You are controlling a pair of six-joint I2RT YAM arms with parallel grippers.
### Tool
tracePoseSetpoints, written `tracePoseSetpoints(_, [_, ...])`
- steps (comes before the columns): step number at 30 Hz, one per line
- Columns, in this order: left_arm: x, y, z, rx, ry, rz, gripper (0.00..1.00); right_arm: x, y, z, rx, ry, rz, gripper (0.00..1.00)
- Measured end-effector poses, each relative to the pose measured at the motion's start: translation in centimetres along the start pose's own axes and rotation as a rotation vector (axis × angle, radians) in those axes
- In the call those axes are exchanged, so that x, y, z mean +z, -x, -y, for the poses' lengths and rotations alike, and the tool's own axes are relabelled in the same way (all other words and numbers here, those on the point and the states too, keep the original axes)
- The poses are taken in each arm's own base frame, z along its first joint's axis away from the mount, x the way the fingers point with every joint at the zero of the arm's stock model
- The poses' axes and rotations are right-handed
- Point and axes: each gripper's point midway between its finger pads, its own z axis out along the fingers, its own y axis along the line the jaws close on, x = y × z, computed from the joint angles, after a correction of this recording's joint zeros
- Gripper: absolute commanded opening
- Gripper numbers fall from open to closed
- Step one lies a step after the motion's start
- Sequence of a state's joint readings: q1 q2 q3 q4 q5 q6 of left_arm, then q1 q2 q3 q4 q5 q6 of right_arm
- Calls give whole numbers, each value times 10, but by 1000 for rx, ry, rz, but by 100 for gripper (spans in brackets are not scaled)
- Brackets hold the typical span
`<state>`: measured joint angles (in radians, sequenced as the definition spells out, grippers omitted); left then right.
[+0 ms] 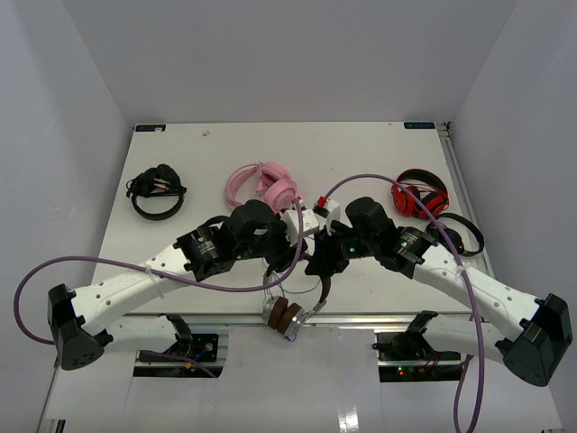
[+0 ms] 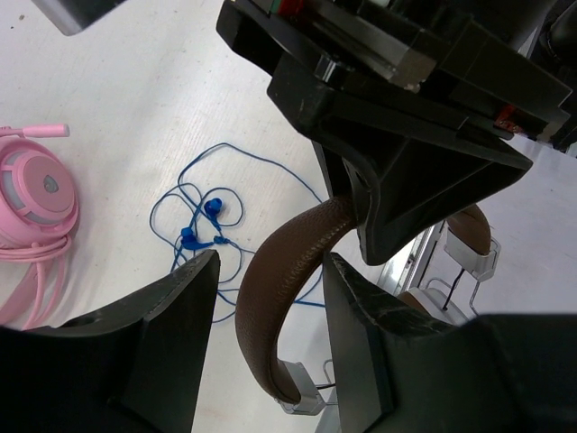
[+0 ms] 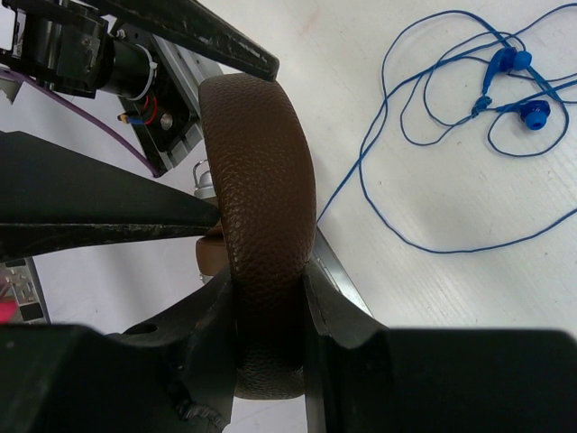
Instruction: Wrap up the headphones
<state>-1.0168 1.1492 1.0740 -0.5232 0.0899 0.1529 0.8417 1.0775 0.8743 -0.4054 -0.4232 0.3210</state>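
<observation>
Table (image 1: 361, 153): the job looks barely begun. Nothing is wound yet and all the wrapping is left to do.

Arms: left arm (image 1: 153, 271) and right arm (image 1: 469, 275) both reach inward and meet over the near middle of the table, wrists tipped down towards each other.

Headphones (image 1: 284, 316): lifted at the near edge, between my two wrists, ear cups hanging low. The brown headband (image 3: 261, 180) arches up into my right gripper.

Right gripper (image 3: 266, 307): clamped across the headband, one finger pressed on each side. It carries the set.

Left gripper (image 2: 270, 271): jaws about half apart, straddling the headband. I judge it is not gripping; I cannot tell whether either finger touches.

Cord (image 2: 214, 209): thin and blue, lying in loose loops on the table beside the headband, with small blue bits (image 3: 534, 114) in the tangle.
</observation>
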Motion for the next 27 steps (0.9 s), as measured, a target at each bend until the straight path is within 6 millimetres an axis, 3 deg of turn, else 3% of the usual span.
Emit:
tracePoseSetpoints(12, [4,-9,-6,30,47,-36,57,-5,6,-3,0,1,15,8])
tracePoseSetpoints(15, [11,-15,-9,37,80,-66,48,-5,7,-3,10,-1,19,8])
tracePoseSetpoints(21, [19,-26,-5,72,93,-110,4,-6,9,3,37,-26,26,9])
tracePoseSetpoints(27, [25,-35,0,81,86,-113,0,-8,9,12,70,-89,32,51])
